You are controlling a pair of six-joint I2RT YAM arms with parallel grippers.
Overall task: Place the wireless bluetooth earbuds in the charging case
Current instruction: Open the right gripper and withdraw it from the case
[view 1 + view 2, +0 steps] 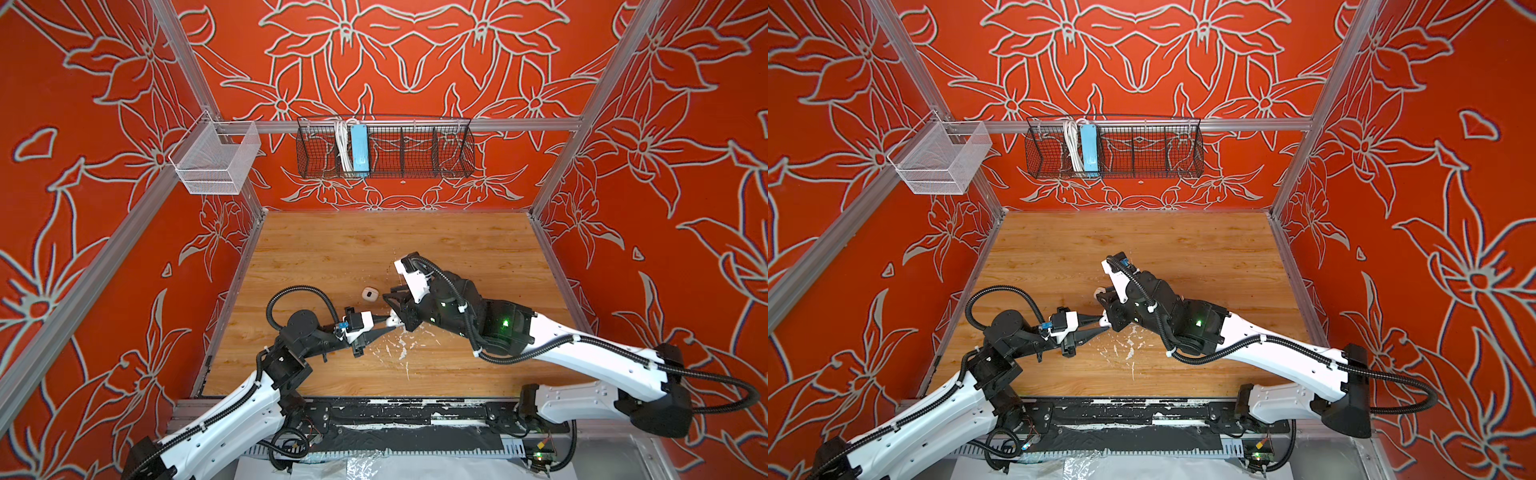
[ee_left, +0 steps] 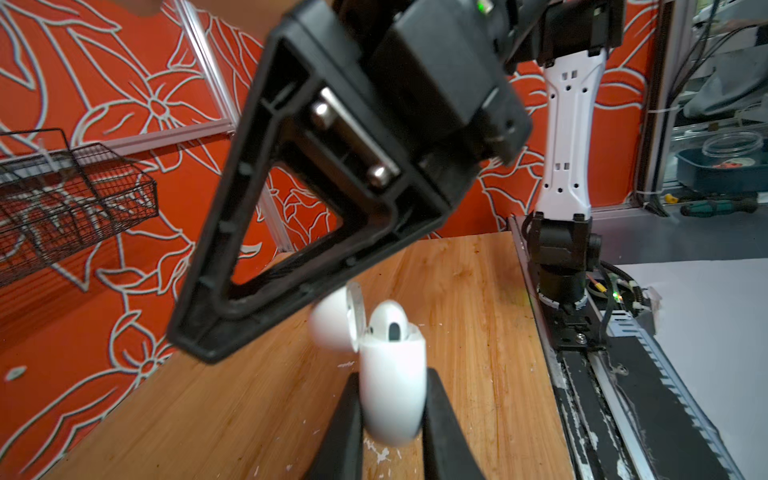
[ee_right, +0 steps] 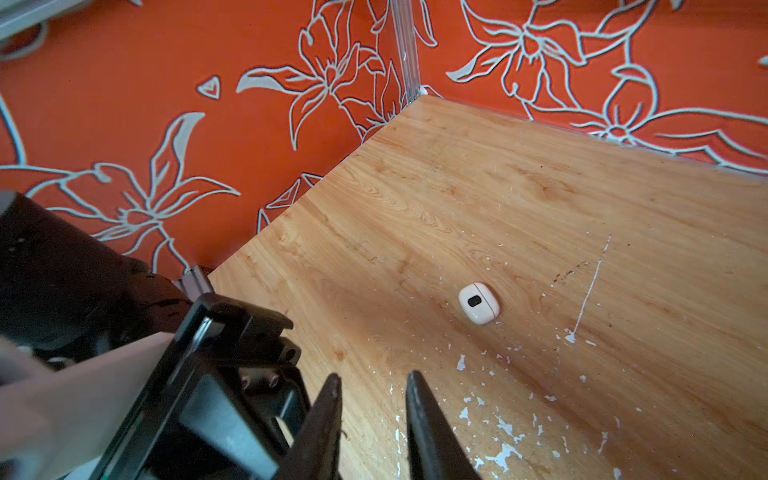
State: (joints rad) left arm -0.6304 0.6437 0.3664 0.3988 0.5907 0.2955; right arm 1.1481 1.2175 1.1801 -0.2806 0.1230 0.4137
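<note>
Left gripper (image 2: 392, 376): clamped on charging case (image 2: 390, 399).
Right gripper (image 3: 374, 376): parted, empty.
Closed white case: lay at eleven o'clock of charging case; judged light, slick, rigid; best pinched across flanks.

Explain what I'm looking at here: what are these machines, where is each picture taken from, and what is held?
Two robot arms, left and right, work over a wooden table. Two pictures look down from overhead, side by side; the other two come from a camera on each wrist. The left pincer is shut on a white charging case, lid open, with one earbud seated in it. A second, closed white case lies loose on the table near white paint flecks. The right pincer stands slightly open and empty, close to the case.
</note>
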